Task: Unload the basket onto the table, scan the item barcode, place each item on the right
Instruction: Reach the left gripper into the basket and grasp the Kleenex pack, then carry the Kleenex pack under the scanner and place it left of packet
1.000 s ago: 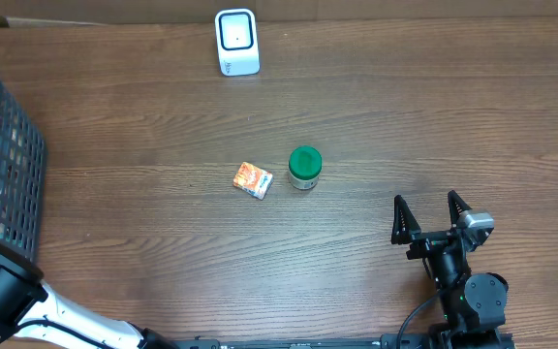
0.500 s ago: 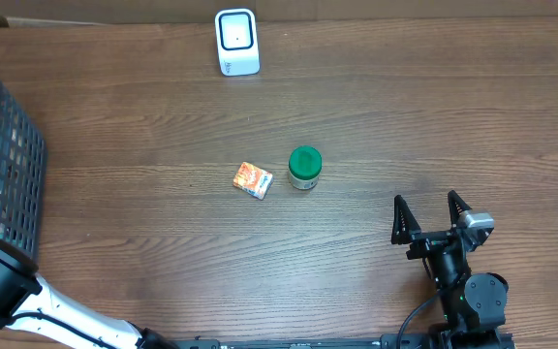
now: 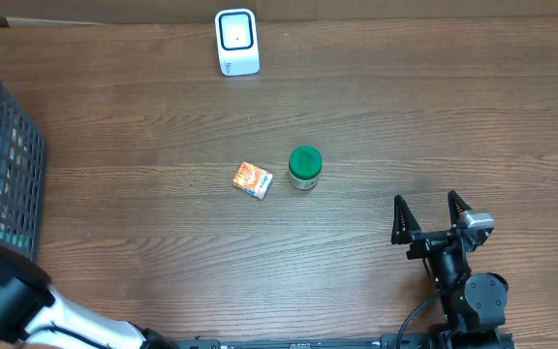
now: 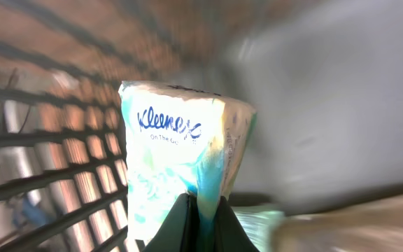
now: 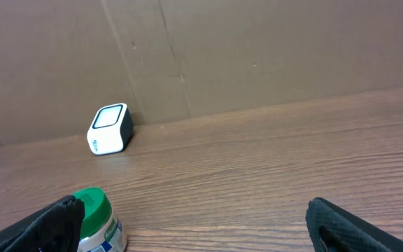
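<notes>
One tissue pack [image 4: 177, 157], Kleenex-branded, in a soft white and pale green wrap. It was pinched at its lower edge by the left end effector [image 4: 198, 213], whose jaws were clenched tight on the wrap. The pack stood roughly upright above the jaws, with the wire wall of the basket [image 4: 61, 175] close behind it. The rest of that view was blurred.

One basket [image 3: 8, 155], dark wire, at the left edge of the bench [image 3: 405, 116]. From overhead the pack itself could not be made out; only a link of the left arm showed at the lower left corner.

One scanner [image 3: 236, 42], white with a dark window, at the far edge of the bench, well apart from the basket.

One orange packet [image 3: 253, 180] and one green-lidded jar [image 3: 305, 168], just beside each other at mid-bench and untouched.

One right end effector [image 3: 425, 208], released and spread wide, holding nothing. It was parked near the front right of the bench.

Status, as a judgement: the pick looked made and the scan not yet done. The pack was nowhere near the scanner window. What remained was to lift it clear of the basket, carry it across, and turn its barcode toward the window. No barcode could be seen on the face in view.
</notes>
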Robot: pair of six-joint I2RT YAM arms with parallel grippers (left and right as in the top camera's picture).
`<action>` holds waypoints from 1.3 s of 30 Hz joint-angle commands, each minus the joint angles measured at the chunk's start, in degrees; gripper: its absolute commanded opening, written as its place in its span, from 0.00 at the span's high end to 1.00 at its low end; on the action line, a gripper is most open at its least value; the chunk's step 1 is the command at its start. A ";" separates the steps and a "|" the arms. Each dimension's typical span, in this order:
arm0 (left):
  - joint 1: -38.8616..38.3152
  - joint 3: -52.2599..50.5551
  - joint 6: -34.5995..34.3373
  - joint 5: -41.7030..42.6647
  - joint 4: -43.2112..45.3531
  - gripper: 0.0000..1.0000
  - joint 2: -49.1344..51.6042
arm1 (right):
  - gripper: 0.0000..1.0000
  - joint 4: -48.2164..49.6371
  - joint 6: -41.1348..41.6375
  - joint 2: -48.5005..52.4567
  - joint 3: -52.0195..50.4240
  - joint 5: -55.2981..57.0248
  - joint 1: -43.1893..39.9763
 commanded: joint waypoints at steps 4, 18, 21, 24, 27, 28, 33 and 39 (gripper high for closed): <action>-4.70 6.75 -5.16 19.08 1.66 0.96 -20.04 | 0.00 0.31 0.15 -0.52 -0.59 -0.02 -0.33; -41.16 -4.20 5.86 26.21 -10.51 0.96 -25.09 | 0.00 0.31 0.15 -0.52 -0.59 -0.02 -0.33; -48.35 -12.61 6.34 24.44 -4.48 0.96 -23.89 | 0.00 0.31 0.15 -0.52 -0.59 -0.02 -0.33; -55.01 -21.44 6.67 22.05 2.89 0.96 -21.68 | 0.00 0.31 0.15 -0.52 -0.59 -0.02 -0.33; -59.98 -28.52 6.67 20.04 9.60 0.96 -17.66 | 0.00 0.31 0.15 -0.52 -0.59 -0.02 -0.33; -60.87 -29.73 6.64 20.04 11.02 0.96 -16.33 | 0.00 0.31 0.15 -0.52 -0.59 -0.02 -0.33; -63.52 -31.34 6.34 20.20 15.34 0.96 -9.18 | 0.00 0.31 0.15 -0.52 -0.59 -0.02 -0.33; -65.24 -31.36 4.90 22.82 19.04 0.96 -2.40 | 0.00 0.31 0.15 -0.52 -0.59 -0.04 -0.33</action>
